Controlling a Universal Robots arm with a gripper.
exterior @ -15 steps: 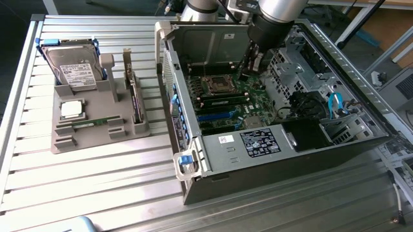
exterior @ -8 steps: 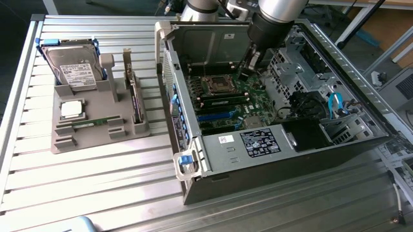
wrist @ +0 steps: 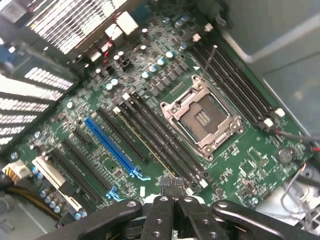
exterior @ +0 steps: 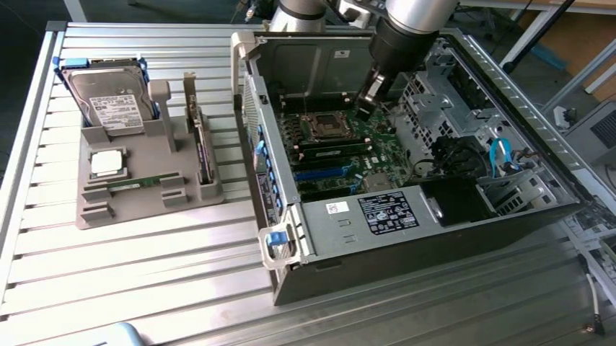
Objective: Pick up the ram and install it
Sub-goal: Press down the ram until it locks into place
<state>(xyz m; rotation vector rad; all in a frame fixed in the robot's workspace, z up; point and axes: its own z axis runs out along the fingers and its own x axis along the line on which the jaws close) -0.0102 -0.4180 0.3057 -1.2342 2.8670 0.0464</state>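
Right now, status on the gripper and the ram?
Gripper shut, over the motherboard inside the case. One ram stick on the grey holder outside. None is gripped. Nothing in the way.

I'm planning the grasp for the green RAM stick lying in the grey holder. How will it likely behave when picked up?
The RAM stick looks like a thin, flat board, so probably stiff and light. It lies low in a groove of the grey holder, but its long middle is exposed for gripping. Its small chips suggest it is fragile if squeezed hard.

The circuit board (wrist: 150,100) is green, with one blue slot (wrist: 112,145) among black ones. The tray (exterior: 144,191) is grey; the tabletop (exterior: 125,267) is ribbed silver.
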